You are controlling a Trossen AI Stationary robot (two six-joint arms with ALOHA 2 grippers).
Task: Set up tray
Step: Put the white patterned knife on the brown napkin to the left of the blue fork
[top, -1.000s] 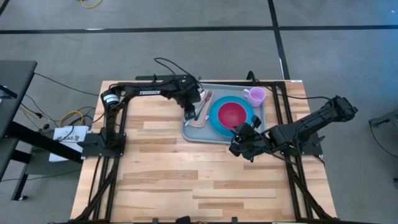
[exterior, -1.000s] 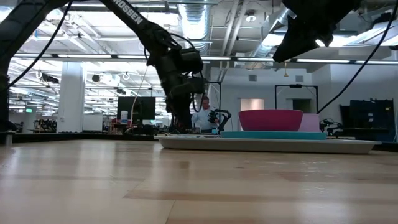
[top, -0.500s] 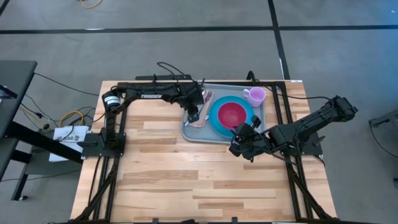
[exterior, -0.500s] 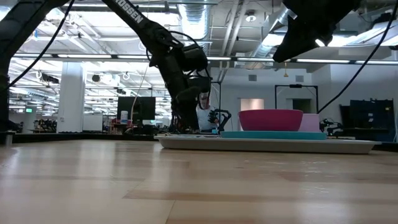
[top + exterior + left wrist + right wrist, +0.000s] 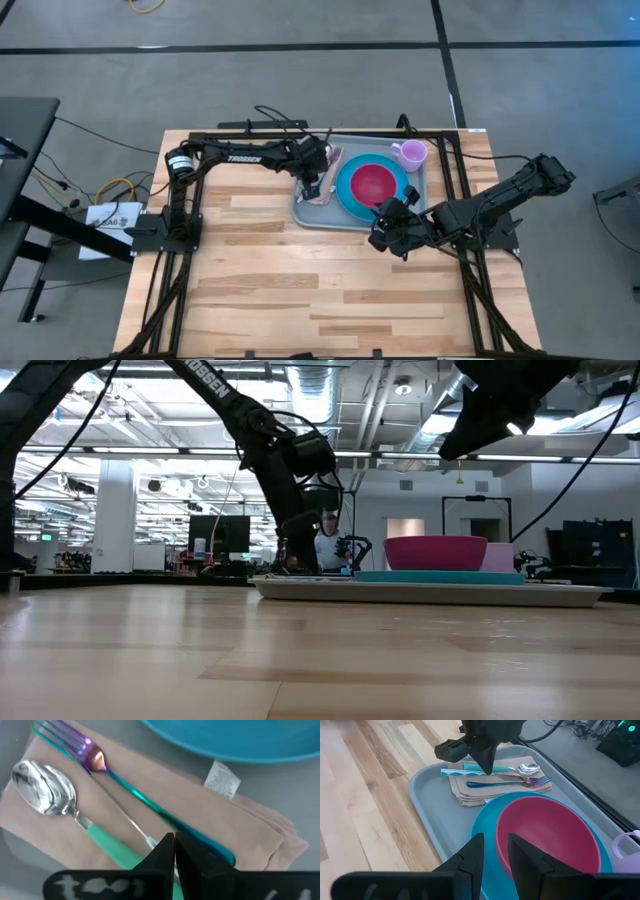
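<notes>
The grey-blue tray (image 5: 308, 216) lies at the table's far right. It carries a blue plate (image 5: 346, 190) with a pink bowl (image 5: 373, 183) on it, a lilac mug (image 5: 410, 153) and a folded beige napkin (image 5: 250, 827). On the napkin lie a spoon (image 5: 45, 795), an iridescent fork (image 5: 135, 795) and a thin knife (image 5: 136, 827) between them. My left gripper (image 5: 174, 842) is shut, its tips down at the knife. My right gripper (image 5: 496, 849) hovers open over the tray's near edge, with nothing between its fingers. My left gripper comes down at a slant from the table's left, its shut fingertips (image 5: 487, 767) meeting over the knife's handle, near the blade (image 5: 148, 839), between spoon and fork. The fingers hide that spot, so I cannot tell whether they touch or hold the handle. All the cutlery lies flat on the napkin.
Black frame rails (image 5: 455, 190) run along the table's sides and far edge, close to the tray. Bare wooden tabletop (image 5: 300, 280) spreads over the near half. The knife's patterned handle (image 5: 451, 772) sticks out toward the tray's left rim.
My left gripper has moved a little toward the plate and tipped steeper, down onto the cutlery on the napkin. The cutlery, napkin and tray lie as before.
</notes>
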